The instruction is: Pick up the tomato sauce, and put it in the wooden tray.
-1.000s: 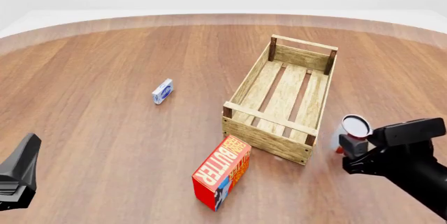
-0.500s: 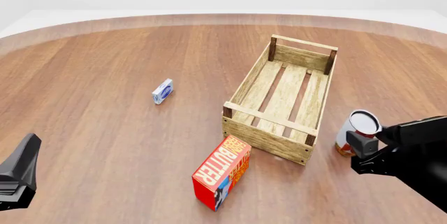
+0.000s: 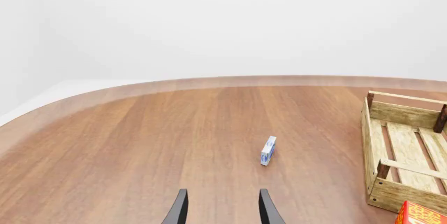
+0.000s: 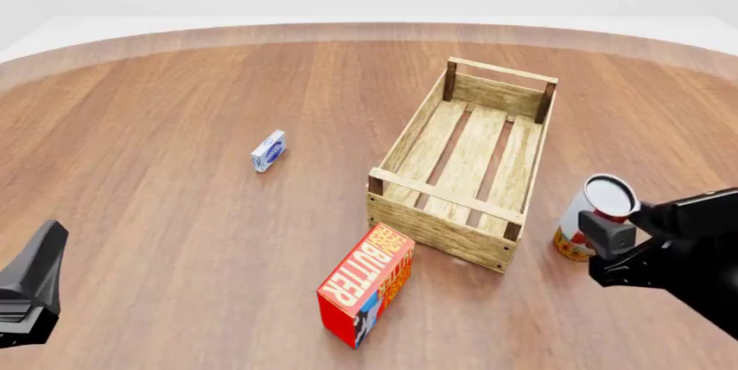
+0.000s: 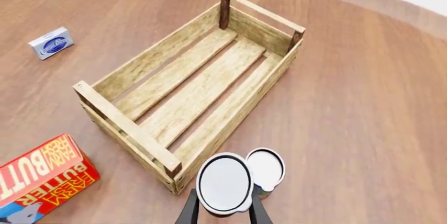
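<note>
The tomato sauce [image 4: 607, 198] is a small can with a silvery top and a white label. It sits between the fingers of my right gripper [image 4: 602, 237], which is shut on it just right of the wooden tray's near right corner. In the right wrist view the tomato sauce top [image 5: 223, 183] fills the gap between the fingers of the right gripper [image 5: 223, 212]. The wooden tray [image 4: 444, 190] is a light slatted crate with nothing in it, and its rim [image 5: 125, 124] lies ahead of the can. My left gripper [image 4: 34, 288] is open at the near left, holding nothing.
A second can [image 5: 267, 166] stands on the table right behind the held one, its lower part showing [image 4: 569, 247]. A red butter box [image 4: 366, 283] lies just in front of the tray. A small blue-and-white box [image 4: 268, 151] sits left of the tray.
The right gripper has shifted right and slightly toward me with the can in it. The can's top has risen a little. The left arm has not moved.
</note>
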